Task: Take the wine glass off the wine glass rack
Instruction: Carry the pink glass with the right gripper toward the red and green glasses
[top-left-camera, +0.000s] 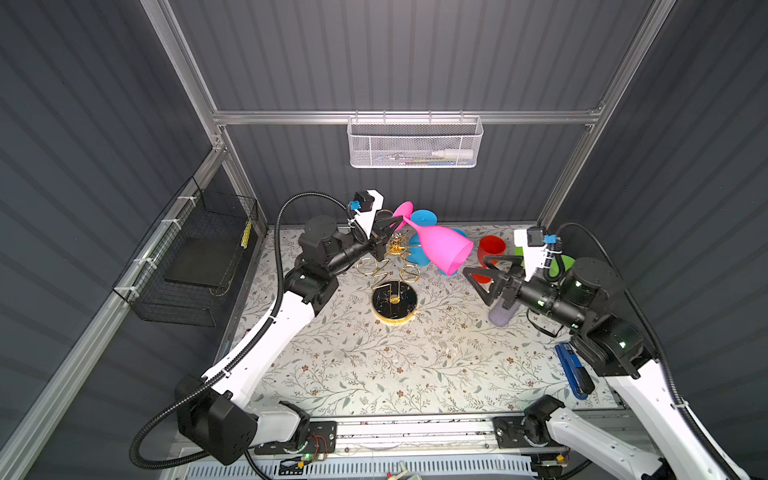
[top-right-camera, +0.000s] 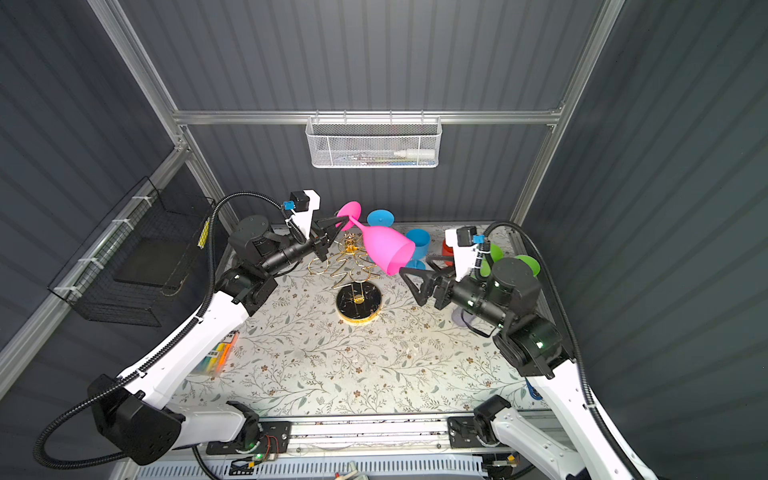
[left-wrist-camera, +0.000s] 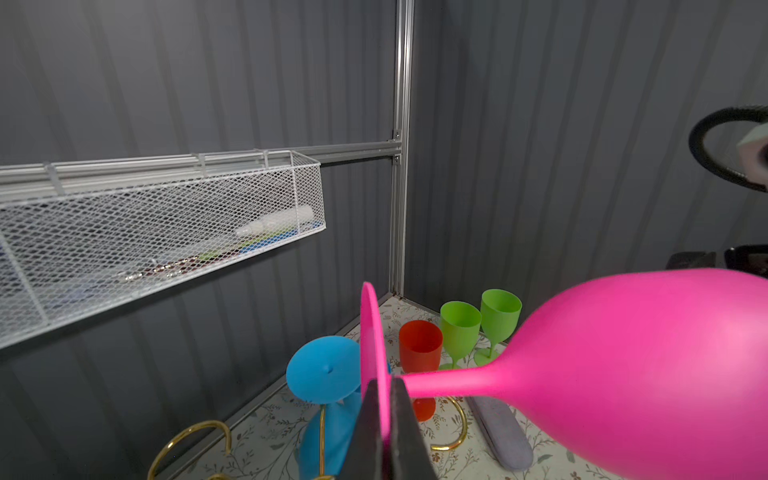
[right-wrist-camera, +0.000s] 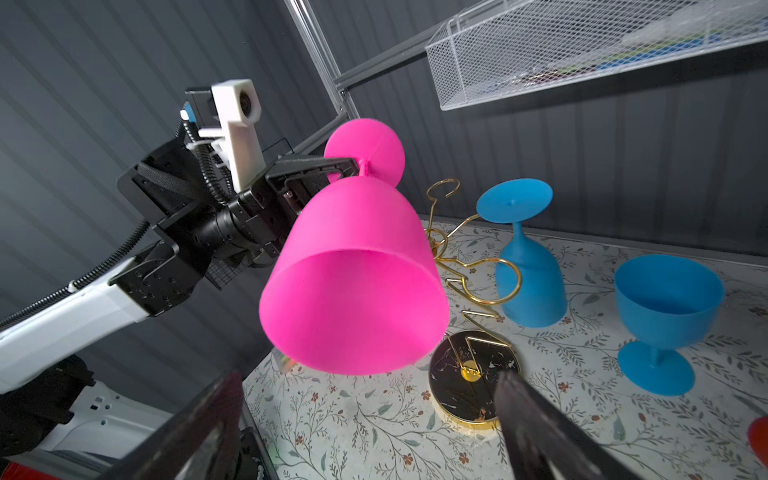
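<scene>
Left wrist view up first: pink wine glass (left-wrist-camera: 623, 374) pinched by the edge of its flat foot, edge-on, in the left pincer (left-wrist-camera: 387, 390), jaws clamped tight on it. Stem running sideways, bowl filling the near corner. Hangs in the air in both top views, tilted, foot high toward the back wall, mouth dipping toward the right side. Held up over the looped arms of the wine glass rack (top-left-camera: 394, 302). From the right wrist view, foot apart from the nearest gold hook, clear of the wire. Rack upright mid-counter on its round black base, gold rim showing.

Right pincer (top-right-camera: 415, 266) spread wide, gripping nothing, fingertips just beside the pink mouth; touching or not, cannot tell.

Blue glass (right-wrist-camera: 528, 266) upside down at the rack, foot beside the end of a gold arm; hanging or resting, cannot tell. Second blue glass (right-wrist-camera: 665, 299) upright on the floral counter (top-left-camera: 374, 365) just beyond. Farther back by the corner, red cup (left-wrist-camera: 419, 345) and two green glasses (left-wrist-camera: 459, 328), all upright. White mesh basket (top-left-camera: 415, 145) up on the back rail.
</scene>
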